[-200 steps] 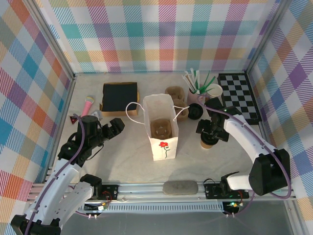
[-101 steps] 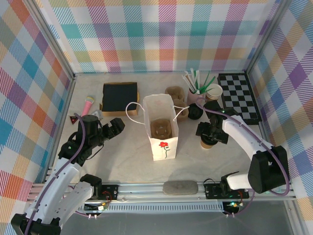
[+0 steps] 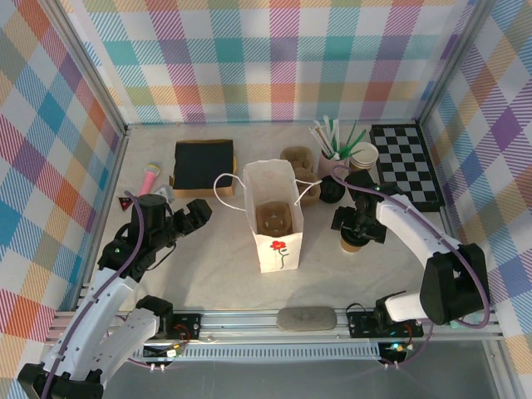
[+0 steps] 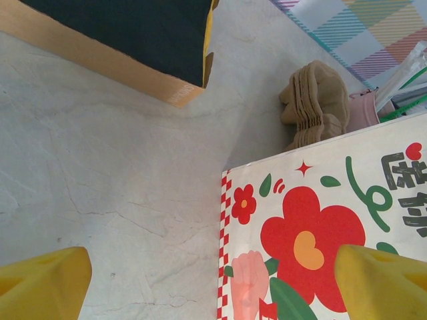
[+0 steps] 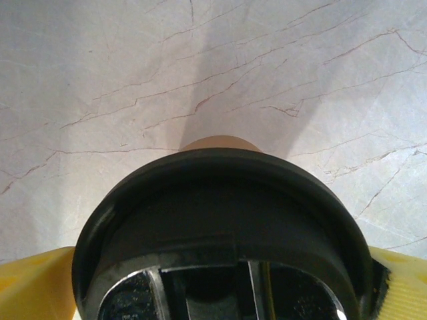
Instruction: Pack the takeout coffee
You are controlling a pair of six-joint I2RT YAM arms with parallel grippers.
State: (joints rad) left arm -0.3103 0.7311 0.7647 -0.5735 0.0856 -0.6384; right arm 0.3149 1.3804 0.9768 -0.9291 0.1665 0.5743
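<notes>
Takeout coffee [image 3: 352,244] stood upright on the surface [image 3: 208,274], right of centre. Its black lid [image 5: 220,213] sat directly between the spread fingers [image 5: 30,283] of my right claw [image 3: 356,223]. That claw was wide open and straddled the lid from above; I could not tell whether either pad touched it. Cup's long axis vertical, in line with the claw's approach. Outward: white paper bag [image 3: 277,218], mouth open, to the cup's left and apart from it. Left claw [image 3: 196,214] also open and empty, beyond the bag's far side. Right arm plainly the nearer; I judged closing on the cup came next.
</notes>
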